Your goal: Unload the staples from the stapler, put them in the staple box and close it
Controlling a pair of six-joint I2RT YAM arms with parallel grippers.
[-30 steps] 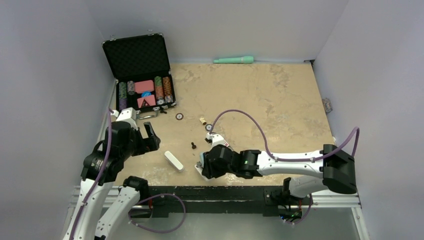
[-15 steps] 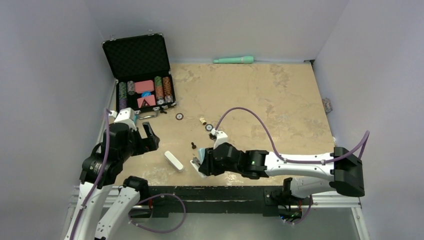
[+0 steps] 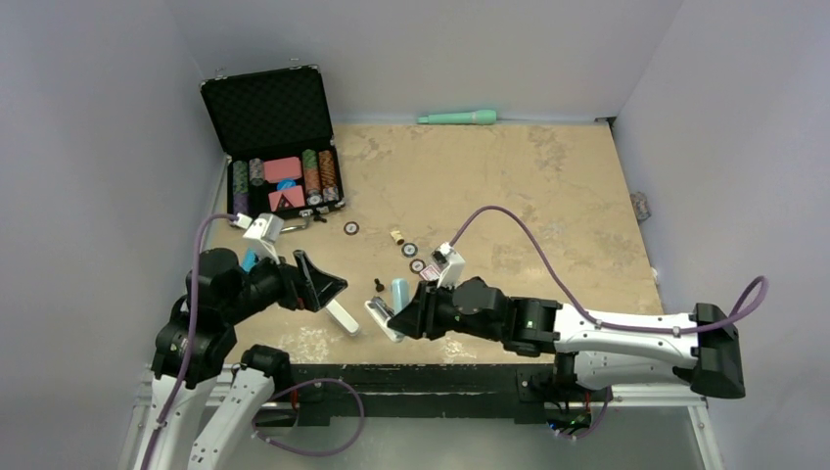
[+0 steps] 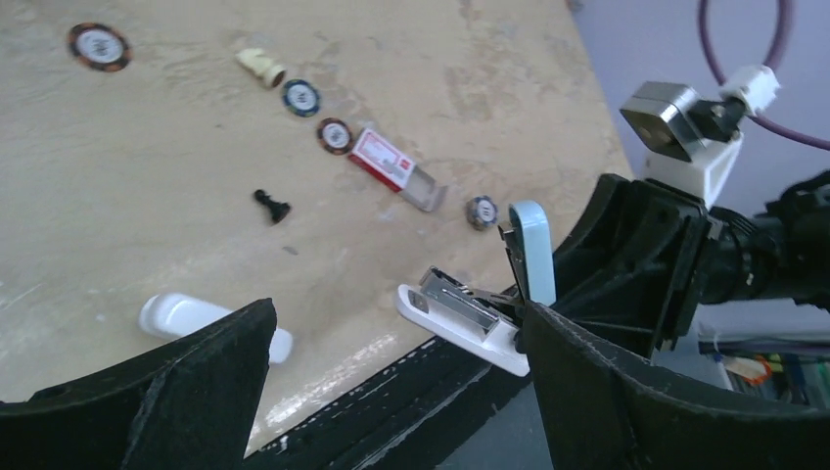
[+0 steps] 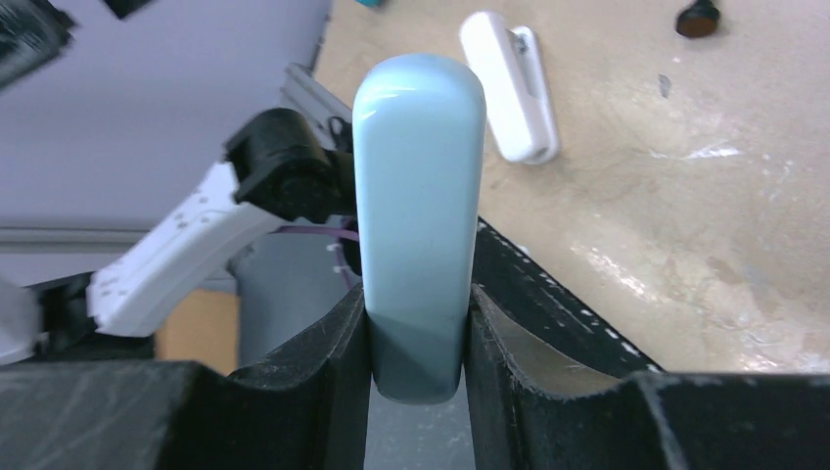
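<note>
Low in the middle of the overhead view, the pale blue and white plastic stapler (image 3: 393, 305) is held hinged open, with its steel magazine (image 4: 460, 295) bared. The right gripper (image 5: 418, 328) is clamped on the blue lid. The left gripper (image 4: 393, 338) gapes wide and holds nothing. The stapler looks light, rigid and slick. I'd steady the white base, since it may swing on the hinge. Any staple strip would be brittle, so pinch it by its sides.
</note>
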